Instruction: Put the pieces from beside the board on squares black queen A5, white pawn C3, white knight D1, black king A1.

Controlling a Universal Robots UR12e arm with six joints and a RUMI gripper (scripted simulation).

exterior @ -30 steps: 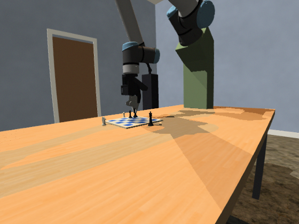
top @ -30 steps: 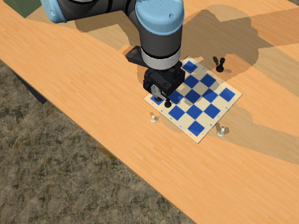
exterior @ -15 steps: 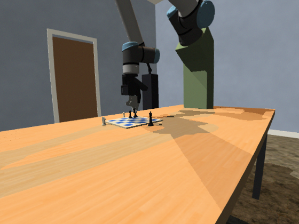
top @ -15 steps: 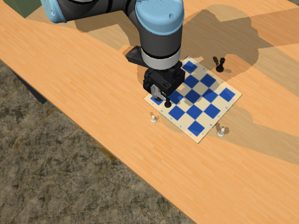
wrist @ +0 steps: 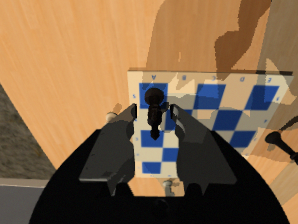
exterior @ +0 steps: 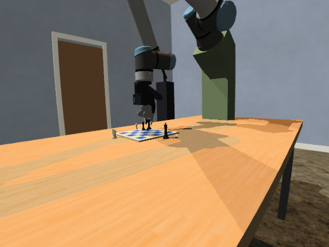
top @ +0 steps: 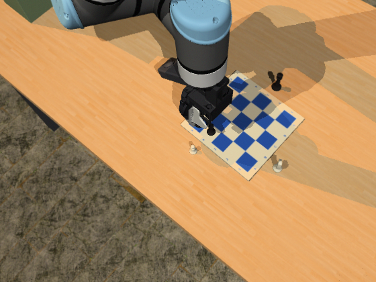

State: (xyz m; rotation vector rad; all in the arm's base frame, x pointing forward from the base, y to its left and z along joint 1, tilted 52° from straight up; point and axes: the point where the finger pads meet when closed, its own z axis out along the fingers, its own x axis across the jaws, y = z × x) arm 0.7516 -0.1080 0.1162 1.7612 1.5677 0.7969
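Below the hand (top: 202, 123) (exterior: 149, 120) (wrist: 153, 105), the desk (top: 134, 134) (exterior: 117, 188) (wrist: 65, 60) looks like smooth striped wood; beyond its edge, the floor (top: 84, 215) (exterior: 308, 191) looks like rough stone. Above the hand, the arm's blue caps (top: 201, 23) (exterior: 143, 50) look like smooth plastic.
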